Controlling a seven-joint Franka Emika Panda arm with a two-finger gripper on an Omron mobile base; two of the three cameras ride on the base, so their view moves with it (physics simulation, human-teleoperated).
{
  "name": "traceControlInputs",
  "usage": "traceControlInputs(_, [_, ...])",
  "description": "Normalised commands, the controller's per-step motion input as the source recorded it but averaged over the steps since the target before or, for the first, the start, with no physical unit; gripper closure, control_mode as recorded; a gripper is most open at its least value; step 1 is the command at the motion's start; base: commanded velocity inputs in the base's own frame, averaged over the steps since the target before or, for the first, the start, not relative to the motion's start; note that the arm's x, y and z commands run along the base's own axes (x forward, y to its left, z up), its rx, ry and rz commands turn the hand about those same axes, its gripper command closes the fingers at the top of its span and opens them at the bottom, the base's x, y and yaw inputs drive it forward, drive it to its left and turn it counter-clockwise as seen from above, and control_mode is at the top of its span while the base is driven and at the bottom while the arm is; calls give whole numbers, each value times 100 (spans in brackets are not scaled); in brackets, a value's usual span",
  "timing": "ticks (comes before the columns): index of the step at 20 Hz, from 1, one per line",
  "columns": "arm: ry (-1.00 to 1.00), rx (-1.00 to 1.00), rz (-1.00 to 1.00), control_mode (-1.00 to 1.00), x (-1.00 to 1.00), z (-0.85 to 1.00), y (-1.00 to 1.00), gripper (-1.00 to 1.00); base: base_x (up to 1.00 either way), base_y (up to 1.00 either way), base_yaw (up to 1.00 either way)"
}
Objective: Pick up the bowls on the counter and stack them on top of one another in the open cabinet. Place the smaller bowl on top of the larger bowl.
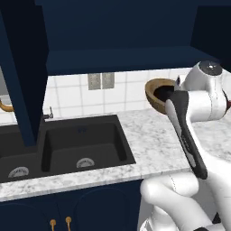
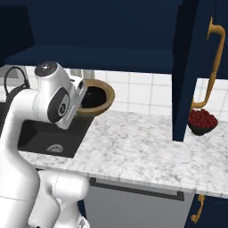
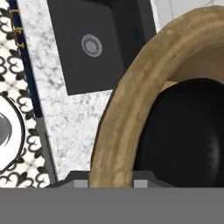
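A: Bowl check: the wide tan wooden bowl (image 2: 94, 99) hangs tilted above the white speckled marble counter (image 2: 133, 142), the gripper's (image 3: 111, 183) fingers clamped on its rim.

B: Risk: that edge grip slips, or it clips the navy cabinet shelf (image 2: 102, 58) overhead.

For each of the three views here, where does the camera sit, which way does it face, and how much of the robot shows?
Left base view: behind the arm's left, facing the sink and counter; arm at lower right, wooden bowl lifted.
Right base view: behind its right, facing the counter and cabinet door; arm at lower left, small dark bowl on the counter.
Hand view: on the hand, looking down past the wooden bowl's rim, gripper shut on it.
Shared: wooden bowl, sink, counter.
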Motion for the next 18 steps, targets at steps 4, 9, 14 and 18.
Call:
traceControlInputs(4, [-16, 0, 37, -100, -52, 100, 13, 100, 0, 0, 0])
traceControlInputs(9, [-31, 0, 25, -100, -8, 100, 1, 100, 0, 0, 0])
traceControlInputs(14, [-16, -4, 3, -100, 82, 30, 0, 100, 0, 0, 0])
traceControlInputs(18, [0, -4, 0, -100, 100, 1, 0, 100, 0, 0, 0])
